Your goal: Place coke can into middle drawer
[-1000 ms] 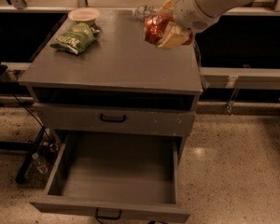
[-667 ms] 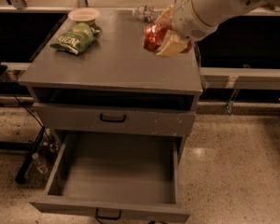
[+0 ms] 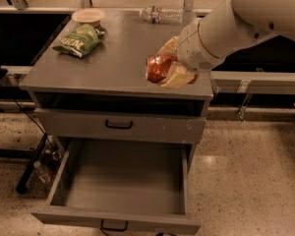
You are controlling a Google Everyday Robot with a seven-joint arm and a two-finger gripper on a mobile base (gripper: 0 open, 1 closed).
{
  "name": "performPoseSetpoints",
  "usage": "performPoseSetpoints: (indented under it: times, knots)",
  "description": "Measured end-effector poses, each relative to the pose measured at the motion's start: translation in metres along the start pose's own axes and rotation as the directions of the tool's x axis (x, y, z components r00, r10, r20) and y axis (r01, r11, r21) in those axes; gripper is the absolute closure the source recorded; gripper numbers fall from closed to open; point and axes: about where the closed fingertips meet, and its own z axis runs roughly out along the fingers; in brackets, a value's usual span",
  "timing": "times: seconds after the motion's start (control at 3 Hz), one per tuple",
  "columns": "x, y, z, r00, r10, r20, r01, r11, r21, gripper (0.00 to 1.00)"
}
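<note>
From my console, the gripper [image 3: 166, 63] sits at the end of the white arm over the right front part of the grey metal bench [image 3: 118, 58]. Its cream fingers [image 3: 178, 76] are clamped on the red dented coke can [image 3: 157, 68]. A second ago the can was held further back over the bench top. It has since come down in the view and a little left, and is now close to the front edge. It is not touching the surface.

The wide grey metal middle drawer [image 3: 123, 181] is pulled out below, as before, showing its flat floor and the small black handle [image 3: 113, 225] on its front panel. Above it, the closed grey drawer front [image 3: 152, 129] with white specks has not moved.

The green chip bag [image 3: 78, 39], the pale round bowl [image 3: 88, 16] and the clear plastic water bottle [image 3: 160, 14] lie where they were at the back of the bench.
</note>
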Motion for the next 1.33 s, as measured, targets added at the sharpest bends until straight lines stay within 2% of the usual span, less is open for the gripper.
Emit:
performPoseSetpoints:
  times: [0.33, 0.67, 1.0, 1.33]
  knots:
    - [0.0, 0.0, 0.0, 1.0, 0.0, 0.0, 0.0, 1.0, 0.0, 1.0]
    - [0.002, 0.009, 0.012, 1.0, 0.004, 0.014, -0.004, 0.9997, -0.024, 1.0]
    - [0.012, 0.036, 0.042, 0.998, 0.037, 0.045, -0.034, 0.9964, -0.077, 1.0]
    - [0.021, 0.065, 0.073, 0.996, 0.065, 0.065, -0.056, 0.9888, -0.138, 1.0]
